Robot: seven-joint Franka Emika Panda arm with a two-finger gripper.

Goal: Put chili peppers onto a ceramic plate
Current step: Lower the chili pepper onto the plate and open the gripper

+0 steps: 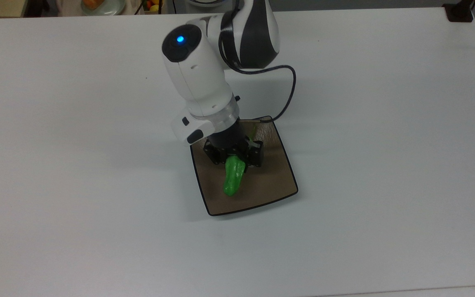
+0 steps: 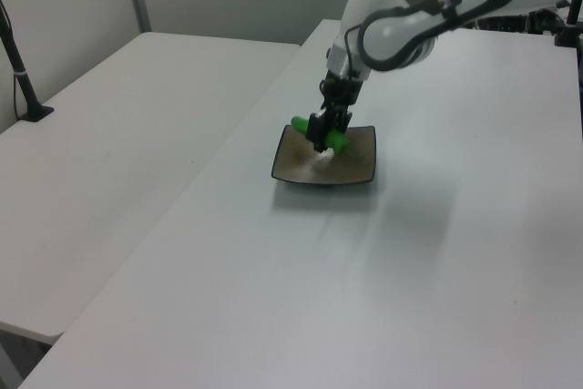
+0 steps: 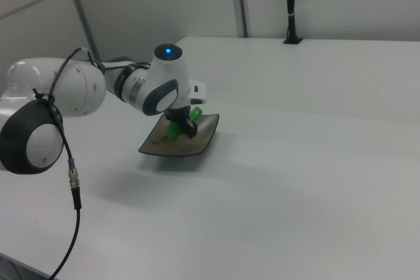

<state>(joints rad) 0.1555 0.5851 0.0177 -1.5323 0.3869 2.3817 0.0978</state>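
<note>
One pepper: the chili pepper (image 1: 234, 176) is pinched around its middle in the claw (image 1: 234, 157).
Position: it hangs over the ceramic plate (image 1: 281, 181), inside the rim.
Long axis: runs from the claw toward the top view's lower edge.
Contact: cannot tell whether the tip touches the plate.
Next, likely: lower, then release.

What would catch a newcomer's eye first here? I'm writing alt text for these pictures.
The bright green pepper, clamped in the black gripper, stands out against the brown square plate beneath it, near the middle of the white table. Next comes the white arm with its blue light, reaching in from the top view's upper edge.
</note>
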